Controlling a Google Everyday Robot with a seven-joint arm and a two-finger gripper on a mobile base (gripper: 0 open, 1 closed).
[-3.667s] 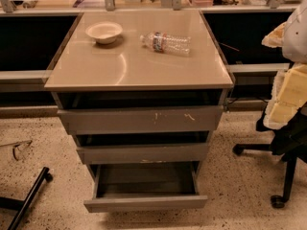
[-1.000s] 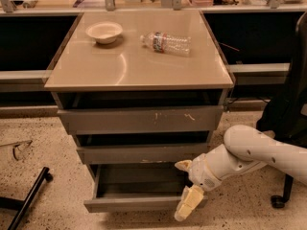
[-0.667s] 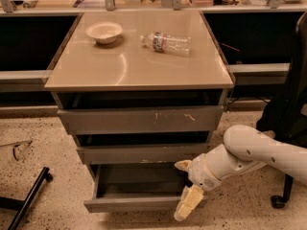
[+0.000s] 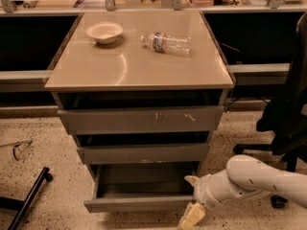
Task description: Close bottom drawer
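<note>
Tool [image 4: 188,200] lower than before, fingers [image 4: 191,216] apart, at right front corner of open bottom drawer [image 4: 139,204]

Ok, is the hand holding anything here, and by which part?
Nothing is clamped. The hand is open at the right end of the bottom drawer, one finger above its front edge and one below; whether either touches it cannot be told.

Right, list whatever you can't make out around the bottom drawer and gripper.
Camera view:
The wide, shallow grey bottom drawer: right front corner hidden behind the cream gripper, whose jaws stand open at that corner; contact unclear.
The white arm: cut off by the right edge.
The middle grey drawer: interior lost in shadow.
</note>
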